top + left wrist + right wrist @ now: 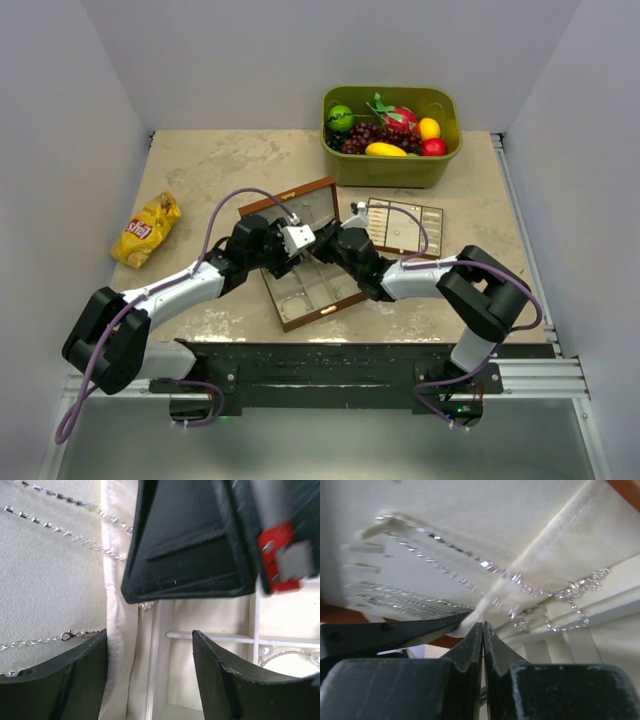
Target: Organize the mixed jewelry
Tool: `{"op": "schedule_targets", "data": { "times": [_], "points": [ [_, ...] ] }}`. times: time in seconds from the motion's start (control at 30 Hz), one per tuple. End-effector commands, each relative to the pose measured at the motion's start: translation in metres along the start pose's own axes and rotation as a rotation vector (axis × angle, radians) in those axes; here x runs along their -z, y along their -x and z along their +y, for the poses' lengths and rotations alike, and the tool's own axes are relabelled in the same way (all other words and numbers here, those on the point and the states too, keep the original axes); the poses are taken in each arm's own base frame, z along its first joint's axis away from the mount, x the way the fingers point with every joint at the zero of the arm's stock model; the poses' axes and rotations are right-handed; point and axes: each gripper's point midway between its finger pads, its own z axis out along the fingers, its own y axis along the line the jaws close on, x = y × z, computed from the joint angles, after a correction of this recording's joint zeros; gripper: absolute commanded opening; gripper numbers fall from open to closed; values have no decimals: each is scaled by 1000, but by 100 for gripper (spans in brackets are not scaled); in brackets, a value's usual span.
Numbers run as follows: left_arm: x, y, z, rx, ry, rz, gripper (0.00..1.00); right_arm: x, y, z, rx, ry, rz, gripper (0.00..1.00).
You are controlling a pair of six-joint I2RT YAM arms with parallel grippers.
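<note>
The flat brown-edged cream tray [428, 243] with tiny silvery jewelry lies right of the open brown wooden box [320, 310]. Both grippers meet over the box, by its raised lid. My left gripper [298, 241] is open and empty [150, 632], over the seam between the lid lining and the compartments. My right gripper [328, 243] is shut [483, 624], its tips against the edge of the lid's cream fabric pocket [560, 535]; nothing shows between them. Silvery chains [470, 582] hang on the lid lining [50, 580]. A wire hoop [287, 655] lies in one compartment.
A green bin [390, 168] of toy fruit stands at the back right. A yellow snack bag [147, 228] lies at the left. The right gripper's black body [195, 540] fills the top of the left wrist view. White walls close the table on three sides.
</note>
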Motion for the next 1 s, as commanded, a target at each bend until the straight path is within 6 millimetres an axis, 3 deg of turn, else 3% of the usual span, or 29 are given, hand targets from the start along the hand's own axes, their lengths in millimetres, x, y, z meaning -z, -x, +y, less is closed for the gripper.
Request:
{"op": "schedule_targets", "data": {
  "times": [0.0, 0.17, 0.33, 0.43, 0.63, 0.87, 0.97],
  "points": [
    [4, -24, -5, 62, -8, 106, 68, 20, 41, 67, -38, 238, -115, 15],
    [3, -24, -6, 67, -17, 110, 66, 30, 50, 59, -13, 183, -145, 21],
    [4, -22, -8, 72, -34, 107, 58, 38, 58, 31, 14, 50, -172, 22],
    [5, -18, -11, 82, -47, 94, 47, 45, 67, 16, 44, -22, -189, 23],
    [2, -20, -20, 104, -89, 93, 22, 57, 85, 4, 155, -106, -206, 27],
    [-1, -20, -24, 110, -121, 102, 0, 41, 63, 0, 305, -132, -59, 38],
    [0, -20, -24, 107, -120, 100, 0, 33, 54, -3, 336, -120, -16, 42]
  ]
}}
